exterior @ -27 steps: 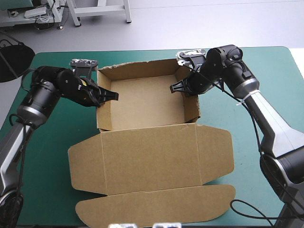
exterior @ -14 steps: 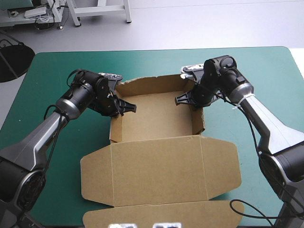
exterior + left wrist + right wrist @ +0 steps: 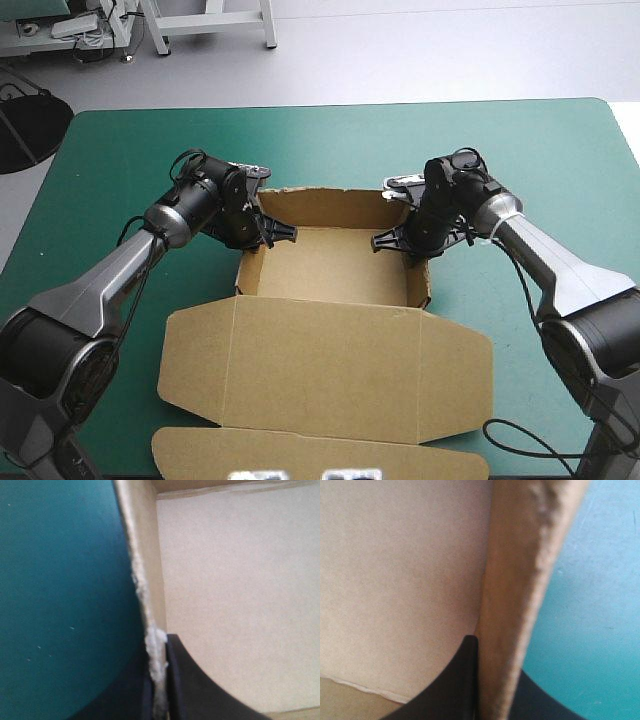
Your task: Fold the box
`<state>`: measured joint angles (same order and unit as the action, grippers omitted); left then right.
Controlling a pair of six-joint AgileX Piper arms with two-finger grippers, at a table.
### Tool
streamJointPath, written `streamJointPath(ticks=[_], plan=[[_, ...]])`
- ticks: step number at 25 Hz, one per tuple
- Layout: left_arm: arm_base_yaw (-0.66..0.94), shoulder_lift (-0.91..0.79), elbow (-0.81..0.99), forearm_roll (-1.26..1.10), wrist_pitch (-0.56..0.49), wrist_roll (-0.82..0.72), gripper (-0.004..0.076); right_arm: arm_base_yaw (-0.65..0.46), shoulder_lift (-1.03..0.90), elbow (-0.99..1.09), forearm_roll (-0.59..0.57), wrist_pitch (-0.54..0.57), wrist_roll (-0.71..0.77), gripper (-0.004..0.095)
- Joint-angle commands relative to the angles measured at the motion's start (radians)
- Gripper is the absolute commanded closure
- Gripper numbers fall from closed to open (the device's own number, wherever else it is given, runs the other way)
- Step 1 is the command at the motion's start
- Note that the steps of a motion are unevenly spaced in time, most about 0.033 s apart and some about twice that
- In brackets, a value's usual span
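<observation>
The brown box [image 3: 335, 265] stands as an open tray in the middle of the table, its lid [image 3: 325, 365] lying flat toward the near edge. My left gripper [image 3: 272, 232] is shut on the box's left side wall [image 3: 145, 580], one finger [image 3: 210, 690] inside the tray and one outside. My right gripper [image 3: 392, 240] is shut on the right side wall [image 3: 520, 590], its inner finger [image 3: 455, 685] against the tray floor side. Both walls stand upright between the fingers.
The teal-green cover [image 3: 120, 160] lies bare to the left, right and beyond the box. The lid's front flap [image 3: 300, 455] reaches the near table edge.
Both grippers have lowered the box onto the table; the tray looks narrower and shallower than earlier, and the lid has slid nearer the table's front.
</observation>
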<state>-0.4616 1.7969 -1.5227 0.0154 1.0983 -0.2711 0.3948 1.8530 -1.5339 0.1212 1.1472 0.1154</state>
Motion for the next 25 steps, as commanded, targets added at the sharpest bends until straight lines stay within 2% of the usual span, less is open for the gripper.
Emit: streamJointPath(ticks=[1,10,13,14,15,17,19,22,24,25], plan=[[-0.015,-0.022,-0.03,-0.045,-0.066,-0.003,0.0733,0.011,-0.02,-0.019,0.078,-0.007,-0.032,0.0908],[-0.015,0.012,-0.03,-0.042,-0.013,0.037,0.0715,0.011,-0.018,-0.023,-0.033,-0.005,-0.027,0.0884],[-0.015,0.02,-0.032,-0.042,-0.001,0.037,0.0678,0.011,-0.018,-0.023,-0.082,0.021,-0.015,0.0749],[-0.015,0.021,-0.032,-0.039,-0.001,0.037,0.0664,0.011,-0.018,-0.023,-0.099,0.031,-0.009,0.0676],[-0.015,0.022,-0.032,-0.037,-0.008,0.042,0.0643,0.011,-0.018,-0.023,-0.131,0.04,0.001,0.0543],[-0.011,0.022,-0.032,-0.036,-0.007,0.042,0.0624,0.011,-0.018,-0.023,-0.151,0.042,0.003,0.0436],[0.0,0.022,-0.032,-0.036,-0.005,0.056,0.0591,0.011,-0.018,-0.023,-0.151,0.038,0.003,0.0378],[0.024,0.022,-0.032,-0.038,0.019,0.078,0.051,0.011,-0.018,-0.023,-0.151,0.036,0.003,0.0373],[0.044,0.022,-0.032,-0.043,0.04,0.084,0.0426,0.011,-0.018,-0.023,-0.151,0.036,0.003,0.0373],[0.059,0.022,-0.032,-0.046,0.047,0.084,0.0342,0.011,-0.018,-0.023,-0.148,0.036,0.003,0.0372]])
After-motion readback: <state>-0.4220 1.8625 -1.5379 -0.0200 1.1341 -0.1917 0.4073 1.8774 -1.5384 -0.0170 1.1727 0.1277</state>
